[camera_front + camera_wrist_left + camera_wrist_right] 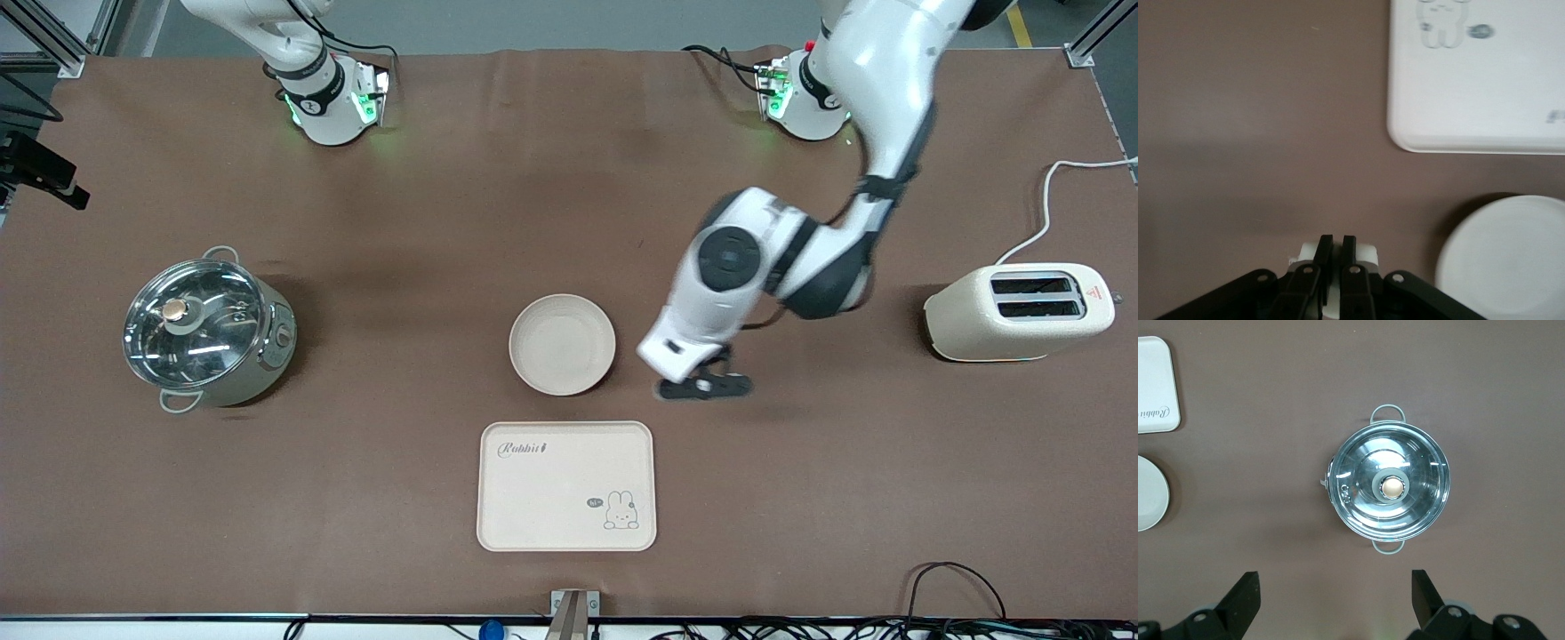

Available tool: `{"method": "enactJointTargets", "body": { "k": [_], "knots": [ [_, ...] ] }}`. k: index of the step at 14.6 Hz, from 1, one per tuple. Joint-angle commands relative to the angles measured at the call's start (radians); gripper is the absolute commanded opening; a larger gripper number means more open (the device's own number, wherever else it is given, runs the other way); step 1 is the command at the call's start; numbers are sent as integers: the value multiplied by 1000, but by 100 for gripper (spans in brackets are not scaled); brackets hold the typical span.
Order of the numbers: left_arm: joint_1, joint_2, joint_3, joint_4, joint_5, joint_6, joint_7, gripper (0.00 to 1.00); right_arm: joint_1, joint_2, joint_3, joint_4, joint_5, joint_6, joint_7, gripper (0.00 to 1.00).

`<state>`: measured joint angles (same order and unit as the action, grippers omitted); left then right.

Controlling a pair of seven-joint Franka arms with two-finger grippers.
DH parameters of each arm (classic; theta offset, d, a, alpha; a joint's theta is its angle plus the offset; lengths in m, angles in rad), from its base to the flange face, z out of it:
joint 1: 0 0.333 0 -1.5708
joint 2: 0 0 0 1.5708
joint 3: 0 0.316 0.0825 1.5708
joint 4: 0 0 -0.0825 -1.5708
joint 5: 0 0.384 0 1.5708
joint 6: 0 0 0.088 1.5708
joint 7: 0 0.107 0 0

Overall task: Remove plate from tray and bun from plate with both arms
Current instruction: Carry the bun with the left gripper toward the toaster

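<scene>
The round cream plate lies on the brown table, just farther from the front camera than the rabbit tray. It also shows in the left wrist view and at the edge of the right wrist view. My left gripper is low over the bare table beside the plate, toward the left arm's end. It is nearly shut with a small thing between its fingers. My right gripper is open and empty, high above the table near the pot. The bun is not in view.
A steel pot with a glass lid stands toward the right arm's end and shows in the right wrist view. A cream toaster with its cord stands toward the left arm's end. The tray also shows in both wrist views.
</scene>
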<state>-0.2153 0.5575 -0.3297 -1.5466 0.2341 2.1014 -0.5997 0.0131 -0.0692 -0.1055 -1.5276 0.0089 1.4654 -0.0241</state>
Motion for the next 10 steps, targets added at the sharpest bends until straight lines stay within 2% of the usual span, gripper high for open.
{"method": "enactJointTargets", "body": {
  "k": [1,3,5,6,7,8,9,10],
  "knots": [
    [214,-45,-93,-186,-15,112,174,0,-11,29,-2,21,-14,-7,-14,100],
    [385,-38,-164,-324,-10,303,295,0,-19,32,-2,21,-17,0,-17,100],
    [483,5,-173,-388,-7,423,435,4,-19,32,-2,21,-15,3,-17,100],
    [505,22,-173,-385,-7,424,463,22,-18,32,-2,21,-15,3,-17,100],
    [510,27,-173,-383,-7,424,465,29,-18,32,-2,21,-15,3,-16,100],
    [505,27,-173,-382,-7,424,451,59,-19,32,-2,21,-15,4,-17,100],
    [504,27,-173,-380,-7,424,454,100,-18,32,-2,21,-14,4,-16,100],
    [499,27,-173,-379,-7,424,448,100,-15,32,-2,21,-14,12,-16,100]
  ]
}}
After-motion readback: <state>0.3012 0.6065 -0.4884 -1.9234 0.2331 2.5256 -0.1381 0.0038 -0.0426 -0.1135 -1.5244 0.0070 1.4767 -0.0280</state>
